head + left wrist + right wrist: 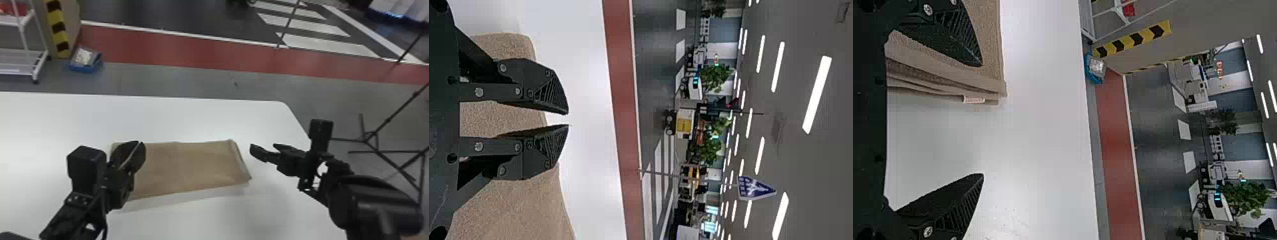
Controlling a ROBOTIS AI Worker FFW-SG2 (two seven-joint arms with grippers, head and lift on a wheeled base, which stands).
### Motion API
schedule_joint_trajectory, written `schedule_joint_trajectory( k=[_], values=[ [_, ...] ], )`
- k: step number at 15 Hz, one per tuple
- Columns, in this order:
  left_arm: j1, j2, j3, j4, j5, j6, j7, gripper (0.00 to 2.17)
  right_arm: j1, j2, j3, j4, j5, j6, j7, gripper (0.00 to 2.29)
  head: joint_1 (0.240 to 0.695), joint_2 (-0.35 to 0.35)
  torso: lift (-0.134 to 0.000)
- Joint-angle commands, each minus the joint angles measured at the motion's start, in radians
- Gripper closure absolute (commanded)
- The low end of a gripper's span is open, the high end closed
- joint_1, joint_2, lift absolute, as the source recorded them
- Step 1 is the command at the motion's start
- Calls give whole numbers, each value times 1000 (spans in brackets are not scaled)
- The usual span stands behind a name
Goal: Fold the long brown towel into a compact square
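At the left, the black left gripper (139,143) points forward over the left part of the towel, its two flat fingers parted by a narrow gap; in the left wrist view nothing sits between the tips of the left gripper (568,120), and the towel's fabric shows behind the fingers. Whether they touch the cloth I cannot tell. In the middle lies the tan-brown, finely textured cloth towel (191,166), flat on the smooth white table (191,119), already folded into layers and forming a rectangle longer from side to side than from front to back. Its upper face looks fairly smooth, and its near edge slants a little. At the right end the stacked layers show as uneven bands, not quite lined up, and a small pale fabric tag (973,99) sticks out near a corner. Just beyond that end, at the right, is the black right gripper (263,147), its two flat fingers spread wide and holding nothing; in the right wrist view one finger overlaps the towel's layered end and the other is over bare white tabletop.
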Motion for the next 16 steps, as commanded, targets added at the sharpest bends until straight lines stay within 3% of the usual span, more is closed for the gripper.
schedule_joint_trajectory(
  k=[1, 6, 16],
  values=[
    [-17, -2, -9, 27, 0, 46, -16, 1970, -25, -2, -3, 41, 0, 3, 6, 63, 695, -344, -118],
    [-38, -2, 3, 85, -21, 92, -10, 1970, -63, 0, 29, 102, 0, 3, 14, 63, 695, -346, -118],
    [-54, -3, 11, 145, -67, 98, -9, 1970, -123, 21, 167, 173, 29, 21, -2, 97, 695, -246, -118]
  ],
)
